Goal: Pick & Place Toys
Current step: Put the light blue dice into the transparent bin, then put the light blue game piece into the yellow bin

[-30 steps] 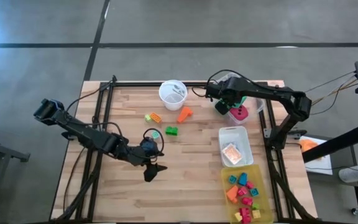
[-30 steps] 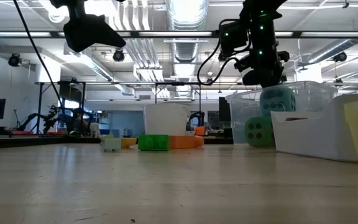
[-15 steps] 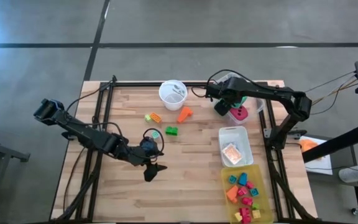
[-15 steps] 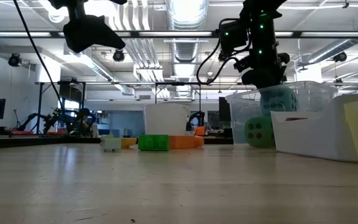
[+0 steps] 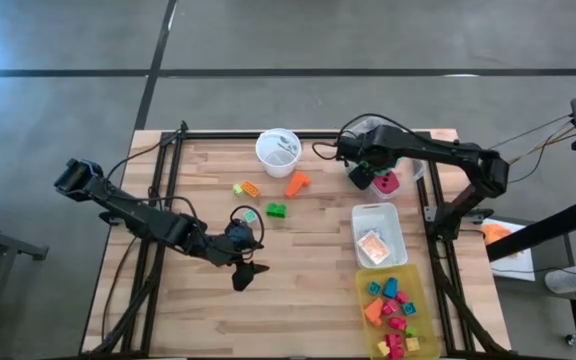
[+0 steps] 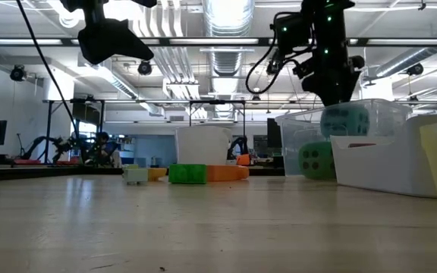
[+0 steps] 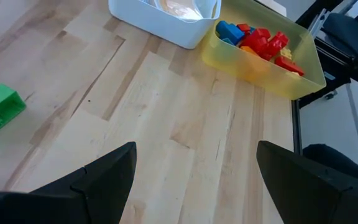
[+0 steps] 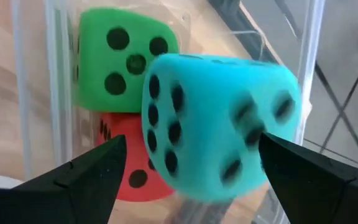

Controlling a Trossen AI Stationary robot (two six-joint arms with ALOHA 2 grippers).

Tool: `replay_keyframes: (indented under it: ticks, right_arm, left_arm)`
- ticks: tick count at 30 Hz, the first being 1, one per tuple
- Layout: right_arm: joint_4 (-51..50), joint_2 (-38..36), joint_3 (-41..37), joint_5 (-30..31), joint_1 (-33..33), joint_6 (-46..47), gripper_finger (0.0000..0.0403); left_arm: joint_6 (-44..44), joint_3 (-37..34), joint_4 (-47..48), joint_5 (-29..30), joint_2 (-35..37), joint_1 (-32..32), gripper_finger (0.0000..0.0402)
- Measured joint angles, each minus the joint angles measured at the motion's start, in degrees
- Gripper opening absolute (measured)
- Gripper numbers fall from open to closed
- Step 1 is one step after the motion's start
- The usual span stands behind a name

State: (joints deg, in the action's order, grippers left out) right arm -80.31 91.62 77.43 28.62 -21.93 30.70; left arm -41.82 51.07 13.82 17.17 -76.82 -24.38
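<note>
A teal die [image 8: 219,124] lies in the clear bin [image 6: 378,114] at the table's far right, on top of a green die [image 8: 126,59] and a red-pink die [image 8: 129,165]. My right gripper [image 8: 191,143] hangs open just above the bin. Its fingers stand on either side of the teal die [image 6: 345,121] and do not touch it. My left gripper [image 7: 194,186] hovers open above the bare wood left of the table's middle [image 5: 248,272]. Small blocks lie loose on the table: a green block [image 5: 276,210], an orange block [image 5: 296,183] and a yellow-and-orange pair [image 5: 246,188].
A white cup [image 5: 278,152] stands at the far middle. A white bin [image 5: 392,215] holding a tan tile [image 5: 372,245] and a yellow bin [image 5: 420,300] of coloured blocks line the right edge. A small teal-and-white piece [image 5: 249,214] lies beside my left gripper.
My right gripper has let go of the teal die and risen a little above the clear bin. The die has stayed in the bin on top of the other dice.
</note>
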Motion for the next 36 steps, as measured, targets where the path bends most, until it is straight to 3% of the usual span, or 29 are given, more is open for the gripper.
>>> replay_keyframes:
  ticks: [12, 16, 19, 22, 30, 33, 36]
  right_arm:
    - [-1.8, -2.3, 5.7, -0.2, 4.5, 5.3, 0.0354]
    - [-2.3, -2.4, 9.8, -0.8, 9.4, 9.5, 0.0354]
    - [-2.2, -2.4, 12.2, -0.8, 15.6, 11.4, 0.0354]
    - [-2.0, -2.4, 13.0, -0.7, 23.6, 14.5, 0.0354]
    - [4.8, -0.9, 9.2, 5.2, 49.1, 28.9, 0.0354]
    - [11.6, 0.8, 7.6, 9.2, 57.0, 32.5, 0.0354]
    - [19.0, 3.1, 6.4, 12.4, 62.8, 33.2, 0.0354]
  left_arm:
    - [0.0, 0.0, 0.3, 0.7, 0.0, 0.2, 0.0333]
    - [-2.9, -0.8, 1.3, 5.8, 0.0, 0.3, 0.0333]
    - [-8.4, -0.9, 5.5, 11.0, 0.0, 1.6, 0.0333]
    - [-11.5, -0.9, 8.9, 12.3, 0.0, 3.2, 0.0333]
    - [-4.8, -0.7, 10.3, 11.5, -0.3, 6.5, 0.0333]
    - [-3.2, -0.5, 12.9, 8.4, -0.5, 9.3, 0.0333]
    - [-0.1, -0.8, 14.6, 0.2, -0.7, 13.8, 0.0333]
